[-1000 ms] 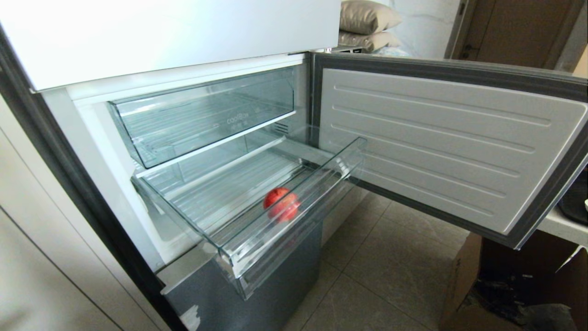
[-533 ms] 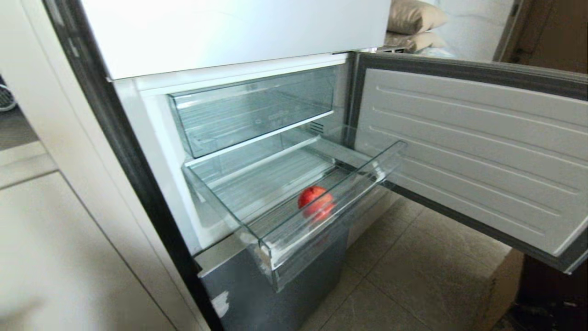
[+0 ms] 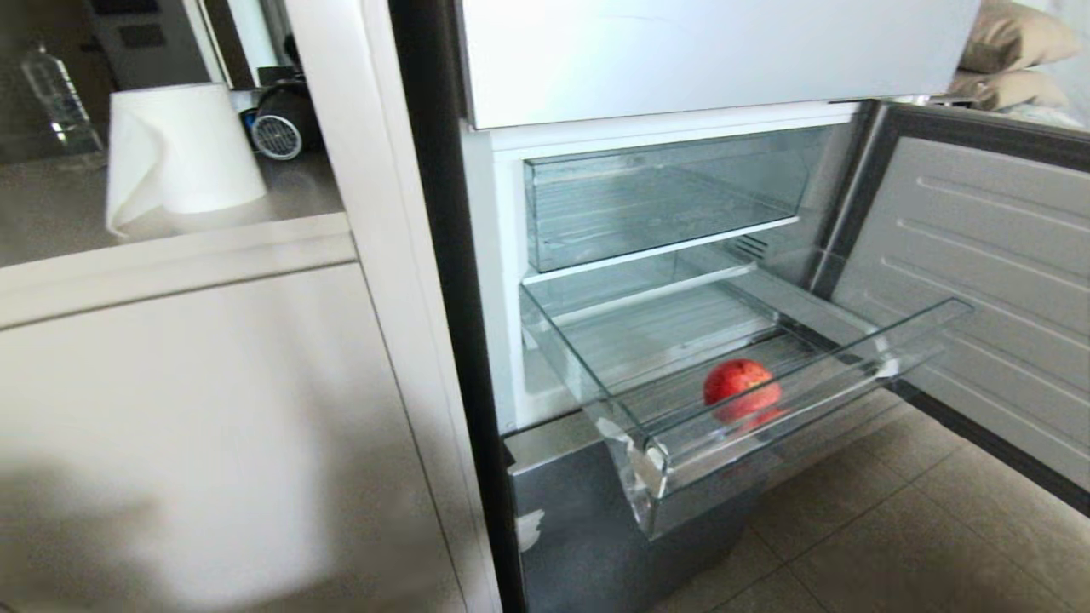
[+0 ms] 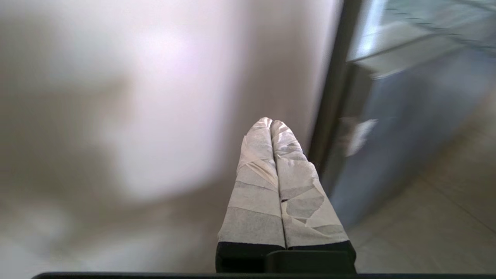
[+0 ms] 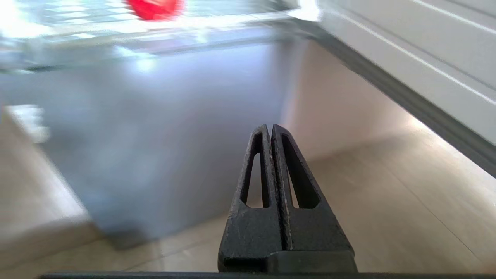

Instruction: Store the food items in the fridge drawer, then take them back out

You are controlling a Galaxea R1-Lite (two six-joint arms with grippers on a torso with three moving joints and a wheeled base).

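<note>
red fruit: one glossy red fruit (image 3: 741, 388) sat in the fridge drawer (image 3: 886, 370), near the front lip and a bit toward the door side. No other food items showed up anywhere.
how it'd handle: looked firm and smooth, so probably slippery and keen to roll on that ribbed drawer floor. Light enough for one claw, I'd guess. Not fragile like glass, but a hard squeeze could bruise it.
where to grab: I'd have gone across the widest part from above, pads on opposite sides, since the lip blocked a straight-in approach from the front.
fridge drawer: clear plastic, shallow, pulled well out, with white tape scraps on the front corner. Stiff but thin-looking, and I wouldn't have leaned on it.
upper drawer: the deeper clear drawer (image 3: 664, 200) above was pushed in and looked empty.
left claw: the left claw (image 4: 271, 123) was pressed shut with nothing in it, taped fingers together, hanging low beside the cabinet panel.
right claw: the right claw (image 5: 270, 130) was also closed and empty, low near the floor (image 3: 894, 545); the fruit was just a red blur at the edge of its view.
room: fridge door (image 3: 988, 281) swung open on the right, tiled floor below, tabletop (image 3: 170, 226) on the left carrying a paper towel roll (image 3: 183, 149).
</note>
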